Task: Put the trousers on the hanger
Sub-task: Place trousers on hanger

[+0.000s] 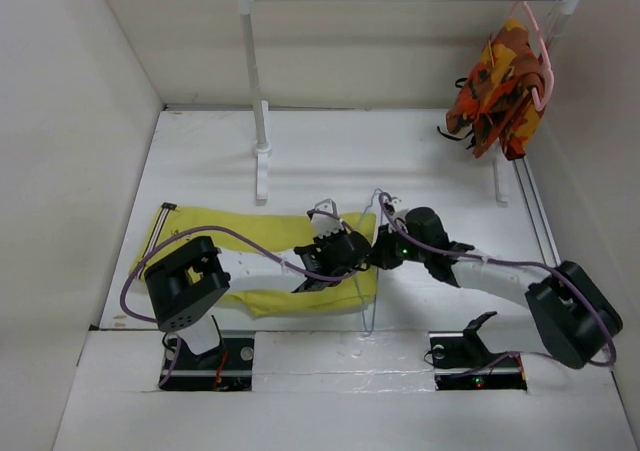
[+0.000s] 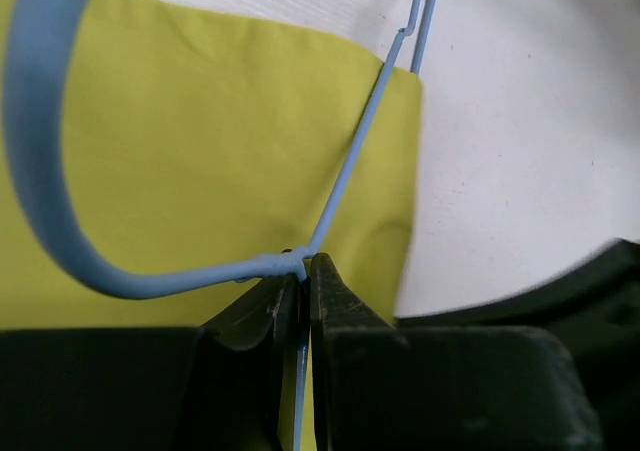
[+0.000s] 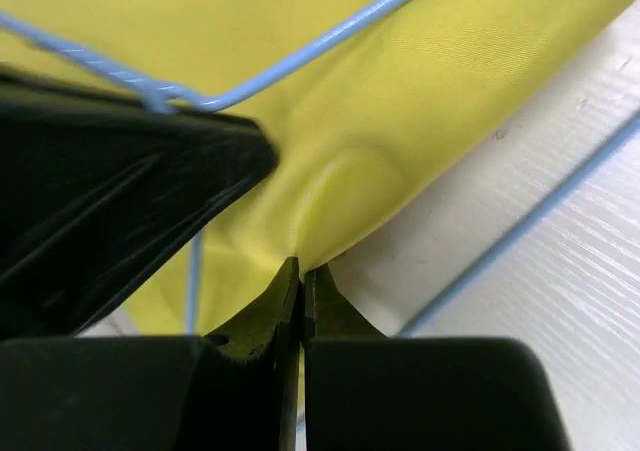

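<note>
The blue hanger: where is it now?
Left wrist view: the hanger is over the trousers' right end, near the table's front centre, its neck clamped in the left gripper.

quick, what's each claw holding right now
left claw: closed on the hanger where hook meets frame
right claw: closed, pinching the trousers edge

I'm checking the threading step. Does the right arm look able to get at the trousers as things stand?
Likely yes: the right end effector is shut on an edge of the trousers. The left end effector, gripping the hanger, sits beside it without blocking.
</note>
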Action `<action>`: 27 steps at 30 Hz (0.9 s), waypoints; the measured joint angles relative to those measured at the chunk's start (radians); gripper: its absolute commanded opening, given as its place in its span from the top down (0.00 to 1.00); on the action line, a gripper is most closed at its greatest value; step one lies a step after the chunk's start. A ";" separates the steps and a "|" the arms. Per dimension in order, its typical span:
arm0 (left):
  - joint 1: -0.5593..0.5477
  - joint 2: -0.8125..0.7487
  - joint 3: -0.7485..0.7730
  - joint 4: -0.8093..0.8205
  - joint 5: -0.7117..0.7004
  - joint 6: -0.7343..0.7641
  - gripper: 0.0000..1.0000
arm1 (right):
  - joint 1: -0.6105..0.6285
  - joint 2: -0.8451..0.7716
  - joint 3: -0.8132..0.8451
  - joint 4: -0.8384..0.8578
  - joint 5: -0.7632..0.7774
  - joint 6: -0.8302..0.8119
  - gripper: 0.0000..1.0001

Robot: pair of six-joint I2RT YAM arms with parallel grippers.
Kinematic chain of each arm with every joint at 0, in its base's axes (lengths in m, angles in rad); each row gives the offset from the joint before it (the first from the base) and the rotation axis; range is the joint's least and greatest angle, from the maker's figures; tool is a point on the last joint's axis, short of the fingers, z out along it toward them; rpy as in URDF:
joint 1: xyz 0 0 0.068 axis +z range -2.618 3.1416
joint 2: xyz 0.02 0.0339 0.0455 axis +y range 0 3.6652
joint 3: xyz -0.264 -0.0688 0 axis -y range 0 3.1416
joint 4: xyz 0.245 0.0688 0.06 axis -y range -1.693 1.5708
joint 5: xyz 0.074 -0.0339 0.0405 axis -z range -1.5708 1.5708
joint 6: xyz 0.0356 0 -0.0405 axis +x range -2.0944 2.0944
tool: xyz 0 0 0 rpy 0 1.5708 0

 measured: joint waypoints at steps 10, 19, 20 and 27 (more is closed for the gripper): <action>0.022 -0.068 -0.072 -0.020 -0.037 0.051 1.00 | -0.307 -0.433 -0.003 -0.354 -0.071 -0.122 1.00; 0.022 -0.172 -0.143 -0.083 -0.057 0.110 1.00 | -0.711 -0.554 0.020 -0.651 -0.157 -0.353 1.00; 0.021 -0.188 -0.151 -0.095 -0.058 0.115 1.00 | -0.732 -0.530 0.035 -0.658 -0.165 -0.372 1.00; 0.017 -0.254 -0.161 -0.190 -0.083 0.146 1.00 | -0.790 -0.344 0.134 -0.645 -0.248 -0.447 1.00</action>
